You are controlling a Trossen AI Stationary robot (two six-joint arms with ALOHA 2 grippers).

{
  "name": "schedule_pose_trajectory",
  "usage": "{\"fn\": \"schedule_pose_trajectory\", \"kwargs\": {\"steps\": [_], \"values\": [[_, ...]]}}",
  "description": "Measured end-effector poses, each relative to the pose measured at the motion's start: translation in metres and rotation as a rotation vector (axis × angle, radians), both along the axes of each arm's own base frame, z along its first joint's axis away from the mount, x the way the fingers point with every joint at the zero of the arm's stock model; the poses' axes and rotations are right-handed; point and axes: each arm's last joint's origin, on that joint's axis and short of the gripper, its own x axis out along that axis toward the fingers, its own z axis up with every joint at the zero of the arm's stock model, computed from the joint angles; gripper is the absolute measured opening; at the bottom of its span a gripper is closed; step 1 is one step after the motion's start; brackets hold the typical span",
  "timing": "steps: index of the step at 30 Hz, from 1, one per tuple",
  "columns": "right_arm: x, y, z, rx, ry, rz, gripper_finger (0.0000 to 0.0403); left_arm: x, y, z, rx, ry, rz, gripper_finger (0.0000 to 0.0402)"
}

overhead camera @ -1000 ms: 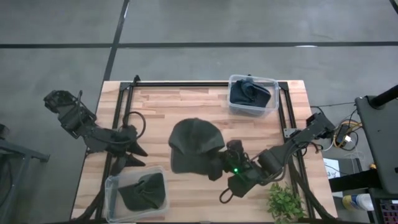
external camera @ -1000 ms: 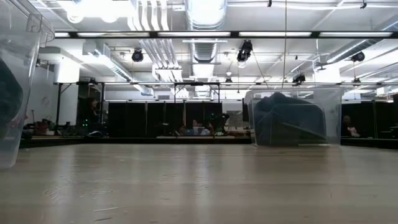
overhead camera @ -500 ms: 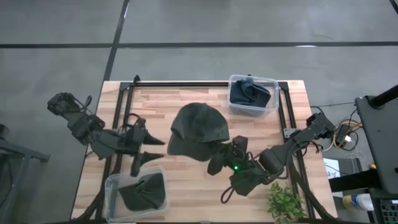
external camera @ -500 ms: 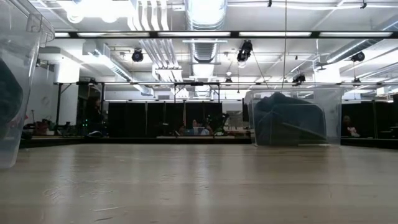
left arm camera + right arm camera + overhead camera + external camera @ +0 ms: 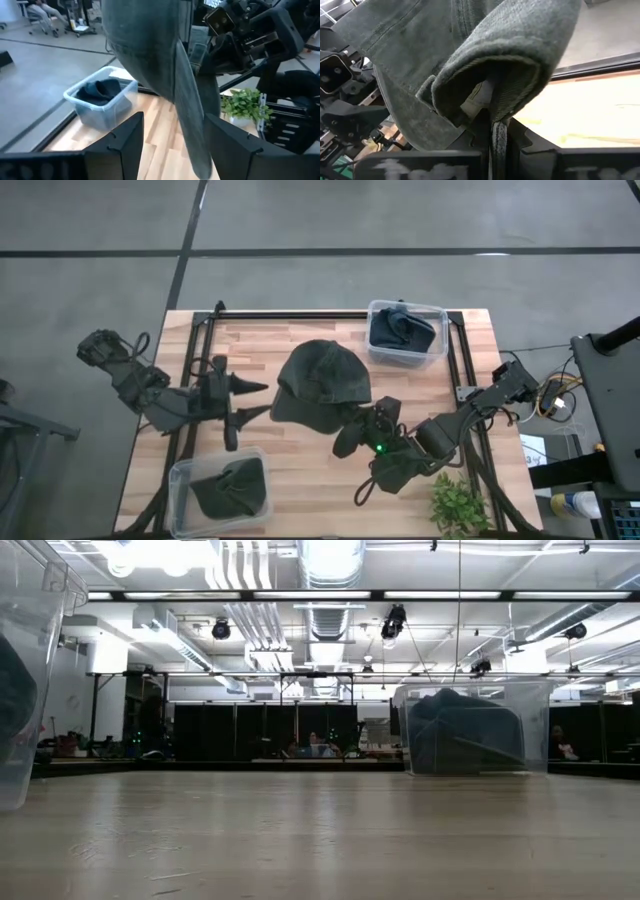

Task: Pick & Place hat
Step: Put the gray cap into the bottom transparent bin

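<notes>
I see the hat [image 5: 322, 385] lifted over the middle of the surface [image 5: 300, 340], its back edge pinched in my right end effector [image 5: 352, 427], whose fingers are clamped together on the fabric. In the right wrist view the cloth [image 5: 470, 60] bunches over those fingers. My left end effector [image 5: 250, 398] hangs just beside the brim with its fingers spread apart, holding nothing. A clear bin [image 5: 406, 333] with dark cloth sits at the far edge, another bin [image 5: 220, 490] at the near left corner, a plant [image 5: 458, 505] near right.
</notes>
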Motion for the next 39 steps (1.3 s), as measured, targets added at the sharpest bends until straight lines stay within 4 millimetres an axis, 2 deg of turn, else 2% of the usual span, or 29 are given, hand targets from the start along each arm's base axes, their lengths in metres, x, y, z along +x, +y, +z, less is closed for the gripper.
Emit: {"fn": "schedule_pose_trajectory", "kwargs": {"steps": [6, 14, 33, 36, 39], "values": [[0.0, 0.0, -0.001, -0.001, 0.001, -0.002, 0.0013, 0.003, 0.004, 0.0, 0.02, 0.002, 0.017, 0.0199], [0.012, 0.004, -0.01, -0.011, 0.01, 0.001, 0.0013, 0.009, 0.005, -0.002, 0.003, 0.019, -0.016, 0.0199], [0.017, 0.007, 0.007, -0.078, 0.008, 0.03, 0.0013, 0.017, 0.02, -0.005, -0.024, 0.041, 0.027, 0.0196], [0.017, 0.007, 0.006, -0.073, 0.012, 0.051, 0.0013, 0.017, 0.02, -0.005, -0.027, 0.046, 0.018, 0.0168], [0.017, 0.007, 0.006, -0.08, 0.019, 0.055, 0.0013, 0.017, 0.02, -0.005, -0.023, 0.053, 0.002, 0.0099]]}}
